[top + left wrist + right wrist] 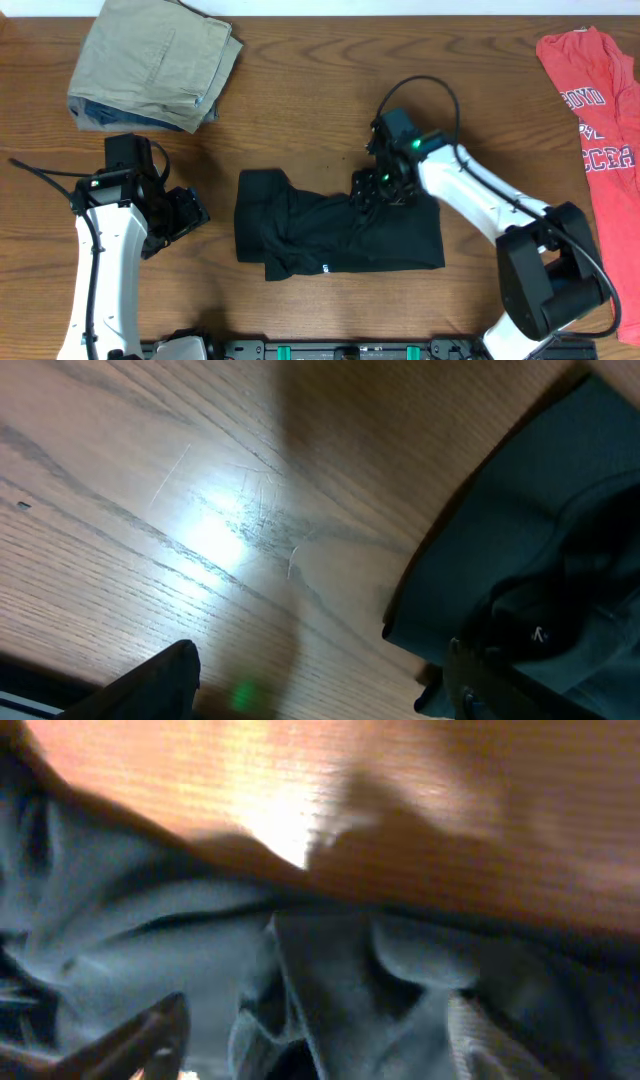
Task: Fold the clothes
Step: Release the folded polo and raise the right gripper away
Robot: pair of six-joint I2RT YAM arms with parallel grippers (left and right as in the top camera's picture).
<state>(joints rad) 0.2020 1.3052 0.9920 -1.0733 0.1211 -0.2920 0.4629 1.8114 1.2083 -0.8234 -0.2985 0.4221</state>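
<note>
shirt (340, 235) sat mid-frame, half folded and rumpled | right gripper (368, 192) was over its top edge, jaws apart | left gripper (185, 212) just off its left edge, jaws apart too | imo pinch the edge layer only, not the whole wad

Red T-shirt (598, 190) cut off at right edge; black shirt (330, 970) blurred in right wrist view

Overhead: straight down, whole table (300, 90). Wrist views: close, oblique, sharing black shirt (560, 510); right blurred, perhaps nearest.
</note>
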